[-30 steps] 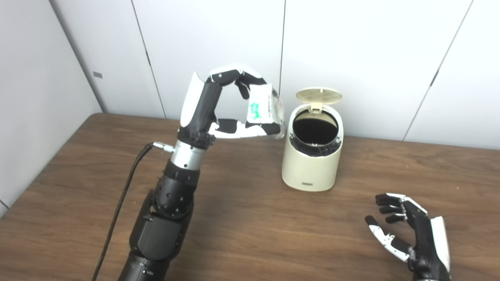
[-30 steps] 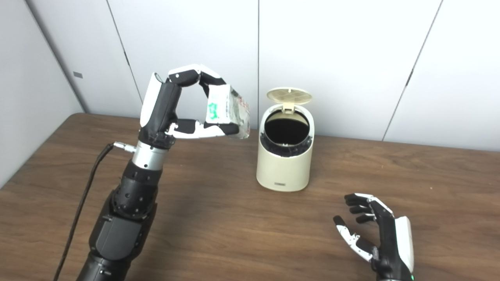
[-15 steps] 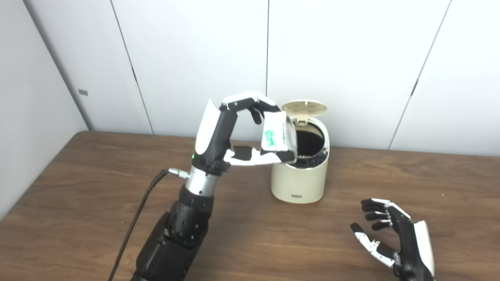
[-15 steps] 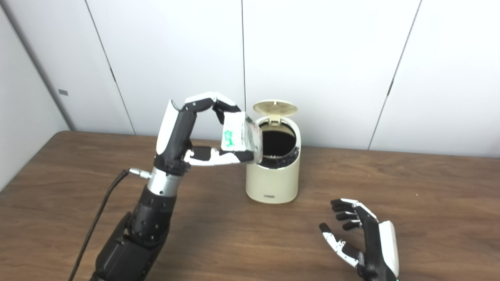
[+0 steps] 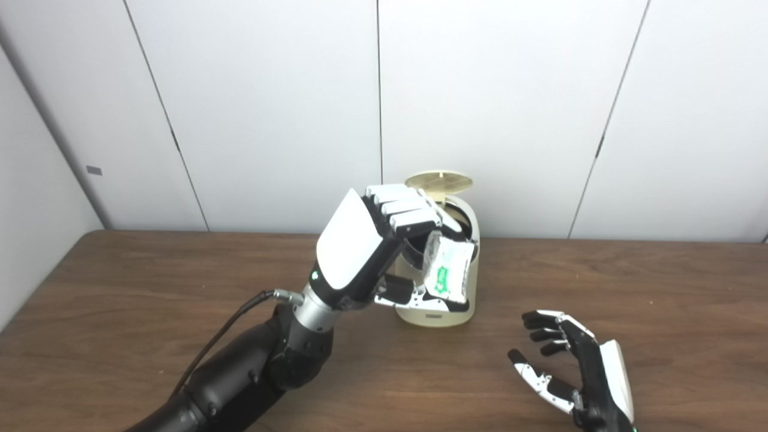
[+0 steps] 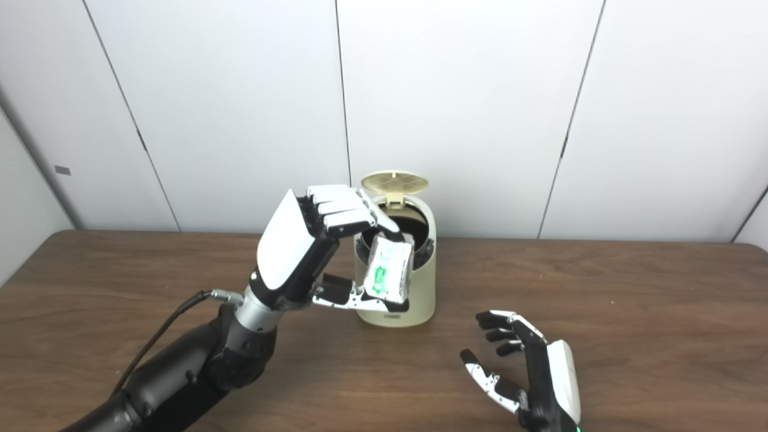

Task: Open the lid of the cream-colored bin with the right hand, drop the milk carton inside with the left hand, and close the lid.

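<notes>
While the cream bin (image 5: 447, 294) stands with its lid (image 5: 438, 182) raised in the left eye view, the left hand (image 5: 375, 249) pinches the milk carton (image 5: 447, 273) in front of its opening. From the right eye view, the right hand (image 6: 531, 372) hovers above the table (image 6: 630, 312), fingers spread, holding nothing.

Carton (image 5: 447, 275) before bin (image 6: 420, 288); lid (image 5: 438, 181) behind.

Bare test room or lab corner

A wood-grain table (image 5: 120, 312) stands against plain white panelled walls (image 5: 492, 108) with dark vertical seams; the far and left walls meet at the left. A black cable (image 5: 228, 324) trails from the robot's arm (image 5: 240, 378) across the tabletop.
</notes>
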{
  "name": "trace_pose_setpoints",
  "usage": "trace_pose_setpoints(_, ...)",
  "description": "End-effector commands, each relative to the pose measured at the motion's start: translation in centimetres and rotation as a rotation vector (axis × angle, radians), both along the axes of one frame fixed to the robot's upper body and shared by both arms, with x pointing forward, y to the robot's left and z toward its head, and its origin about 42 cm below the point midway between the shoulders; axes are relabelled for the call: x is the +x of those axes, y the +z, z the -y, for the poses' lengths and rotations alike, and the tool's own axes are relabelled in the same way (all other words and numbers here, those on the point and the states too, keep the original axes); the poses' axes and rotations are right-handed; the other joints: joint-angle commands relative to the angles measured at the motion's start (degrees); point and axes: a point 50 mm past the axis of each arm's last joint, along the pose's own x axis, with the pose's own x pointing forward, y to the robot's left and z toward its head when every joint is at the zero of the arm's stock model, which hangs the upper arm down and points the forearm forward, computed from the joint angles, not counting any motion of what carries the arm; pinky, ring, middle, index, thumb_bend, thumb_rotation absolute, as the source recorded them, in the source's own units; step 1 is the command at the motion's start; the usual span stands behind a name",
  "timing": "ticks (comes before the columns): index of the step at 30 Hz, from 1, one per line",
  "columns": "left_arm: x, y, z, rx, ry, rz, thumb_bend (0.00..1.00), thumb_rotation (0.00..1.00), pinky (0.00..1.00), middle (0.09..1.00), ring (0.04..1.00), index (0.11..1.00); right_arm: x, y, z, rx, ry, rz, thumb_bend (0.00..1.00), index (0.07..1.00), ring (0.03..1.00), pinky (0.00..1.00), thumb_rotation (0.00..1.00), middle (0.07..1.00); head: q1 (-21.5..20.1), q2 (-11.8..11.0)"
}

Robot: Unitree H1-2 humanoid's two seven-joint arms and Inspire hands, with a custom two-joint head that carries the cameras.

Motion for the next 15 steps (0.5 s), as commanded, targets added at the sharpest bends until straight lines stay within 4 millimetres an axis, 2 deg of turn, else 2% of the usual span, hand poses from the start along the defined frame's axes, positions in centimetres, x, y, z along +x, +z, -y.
trace_pose_setpoints(1, 0.7, 2.4, 0.1, -0.04, -0.026, 0.106, 0.51, 0.0, 0.37, 0.474, 0.472, 0.473, -0.9, -1.1, -1.4, 0.041, 0.021, -0.011, 0.29, 0.632, 0.594, 0.49, 0.0, 0.634, -0.1, 0.2)
trace_pose_setpoints(10, 1.5, 2.8, 1.0, 0.002, -0.049, 0.222, 0.51, 0.0, 0.37, 0.474, 0.474, 0.473, -1.3, -1.1, -1.6, 0.048, 0.021, -0.01, 0.29, 0.634, 0.59, 0.48, 0.0, 0.633, -0.6, 0.5)
trace_pose_setpoints(15, 2.4, 3.0, 1.1, 0.027, -0.027, 0.229, 0.51, 0.0, 0.38, 0.475, 0.473, 0.471, -1.4, -1.2, -1.7, 0.052, 0.016, -0.002, 0.29, 0.63, 0.574, 0.46, 0.0, 0.625, -0.7, 0.6)
